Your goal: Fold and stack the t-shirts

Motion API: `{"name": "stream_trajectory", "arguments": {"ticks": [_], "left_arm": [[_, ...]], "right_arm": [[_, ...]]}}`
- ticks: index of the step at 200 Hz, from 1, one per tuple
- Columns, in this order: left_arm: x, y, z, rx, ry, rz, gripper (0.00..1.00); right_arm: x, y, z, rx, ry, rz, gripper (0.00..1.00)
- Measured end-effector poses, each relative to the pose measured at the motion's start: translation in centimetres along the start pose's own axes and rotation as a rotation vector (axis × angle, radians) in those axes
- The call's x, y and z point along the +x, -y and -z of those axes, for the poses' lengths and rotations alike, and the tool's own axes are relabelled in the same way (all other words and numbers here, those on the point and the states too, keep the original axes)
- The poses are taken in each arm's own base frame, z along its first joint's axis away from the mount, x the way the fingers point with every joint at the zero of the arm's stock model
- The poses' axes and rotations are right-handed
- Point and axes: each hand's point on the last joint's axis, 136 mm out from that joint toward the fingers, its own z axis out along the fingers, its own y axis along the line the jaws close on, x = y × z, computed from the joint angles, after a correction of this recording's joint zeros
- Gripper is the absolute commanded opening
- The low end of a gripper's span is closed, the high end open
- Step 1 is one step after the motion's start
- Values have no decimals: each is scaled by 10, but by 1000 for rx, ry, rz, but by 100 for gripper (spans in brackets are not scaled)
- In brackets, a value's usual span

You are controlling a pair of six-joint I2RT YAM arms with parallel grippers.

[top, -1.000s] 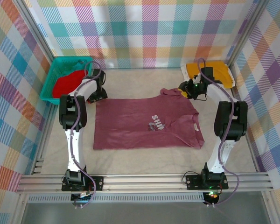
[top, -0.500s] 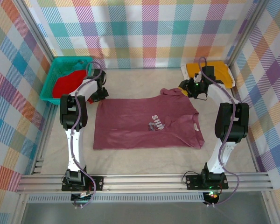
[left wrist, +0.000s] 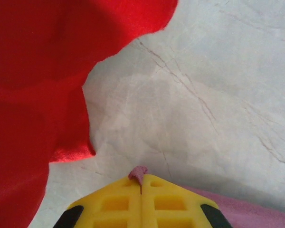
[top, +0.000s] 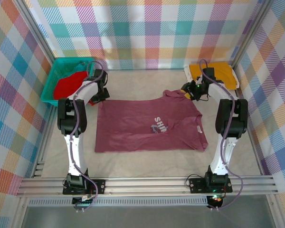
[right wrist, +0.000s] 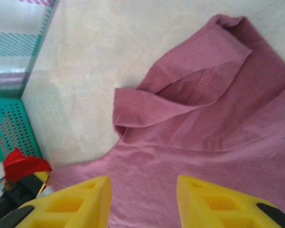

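The maroon t-shirt (top: 147,126) lies spread flat in the middle of the table, chest print up. My left gripper (top: 100,98) is at its far left corner, shut on a small nub of maroon cloth (left wrist: 138,172) that pokes out between the yellow fingertips (left wrist: 123,190). My right gripper (top: 190,90) hovers open over the far right sleeve, which is folded over on itself (right wrist: 180,95); nothing is between its fingers (right wrist: 80,197). The bright red t-shirt (top: 69,85) lies in the basket. The yellow-orange t-shirt (top: 213,71) lies folded at the back right.
The teal plastic basket (top: 54,76) stands at the back left, close behind my left gripper. A white sheet (top: 233,78) lies under the yellow-orange shirt. Metal frame rails run along the table's sides and front edge (top: 147,183).
My left gripper has closed on the maroon shirt's far left corner. The right gripper has shifted slightly over the sleeve and its jaws stand a little wider.
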Motion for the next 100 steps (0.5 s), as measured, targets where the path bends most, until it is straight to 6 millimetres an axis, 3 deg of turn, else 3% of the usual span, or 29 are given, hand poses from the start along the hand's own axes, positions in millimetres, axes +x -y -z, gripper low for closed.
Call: {"name": "stream_trajectory", "arguments": {"ticks": [38, 100], "left_arm": [[4, 12, 19, 16, 43, -29, 0], [19, 11, 29, 11, 57, -50, 0]], "right_arm": [[-15, 6, -21, 28, 9, -35, 45], [-29, 7, -38, 58, 34, -82, 44]]}}
